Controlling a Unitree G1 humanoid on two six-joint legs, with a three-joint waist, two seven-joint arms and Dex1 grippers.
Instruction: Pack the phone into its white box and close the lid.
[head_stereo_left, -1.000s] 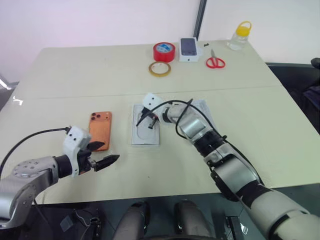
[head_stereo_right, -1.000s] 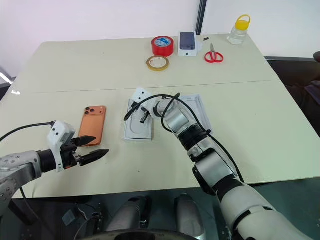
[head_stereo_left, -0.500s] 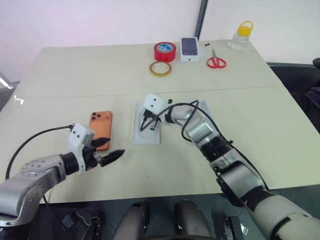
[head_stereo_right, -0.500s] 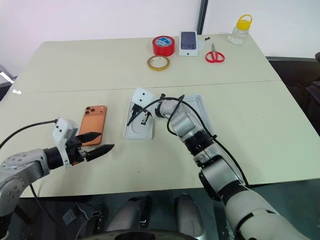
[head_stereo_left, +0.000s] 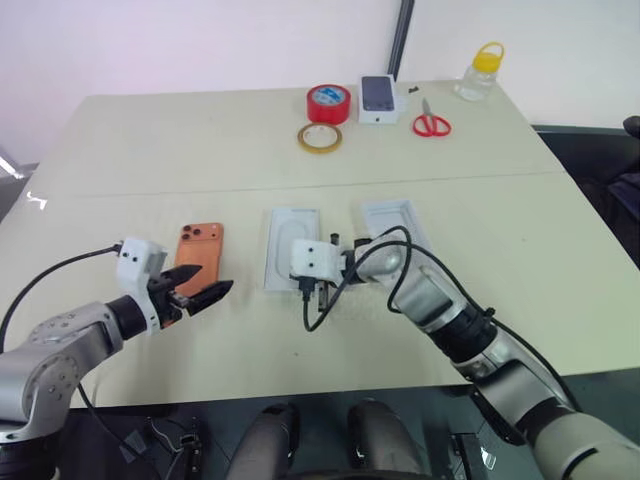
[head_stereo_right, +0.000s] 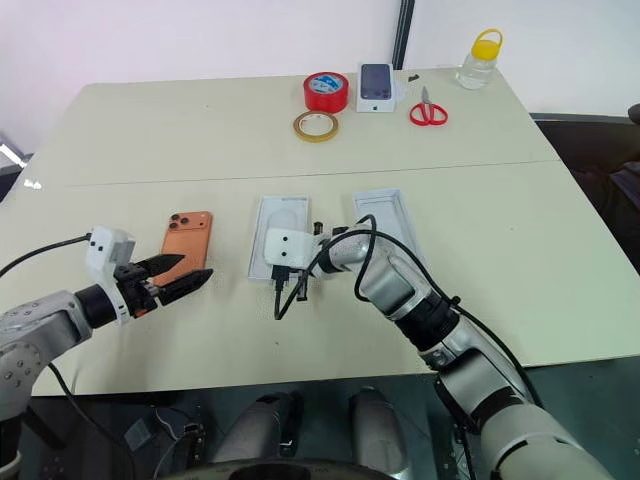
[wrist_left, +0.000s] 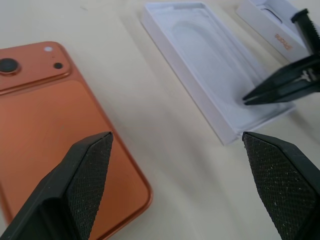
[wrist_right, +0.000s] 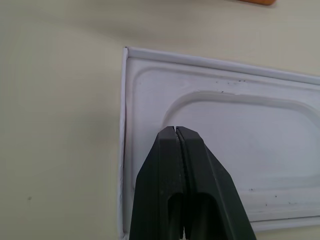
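You have nothing packed: phone (head_stereo_left: 200, 256) lies bare on table (head_stereo_left: 520, 220), left gripper (head_stereo_left: 200, 290) jaws wide beside it; right gripper (head_stereo_left: 305, 291) jaws pinched, empty. Boxing, lid still to do.

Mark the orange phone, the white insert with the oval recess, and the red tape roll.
flat orange phone (head_stereo_left: 199, 251), left eye view, middle of its back
thin white insert with oval recess (head_stereo_left: 293, 246), left eye view, recess floor
red tape roll (head_stereo_right: 326, 91), right eye view, outer wall

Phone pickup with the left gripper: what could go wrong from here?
1. The phone lies flat on the table, so the open left gripper may push it rather than pinch it.
2. The shut right gripper hangs over the recessed white insert beside the phone; the arms could clash.
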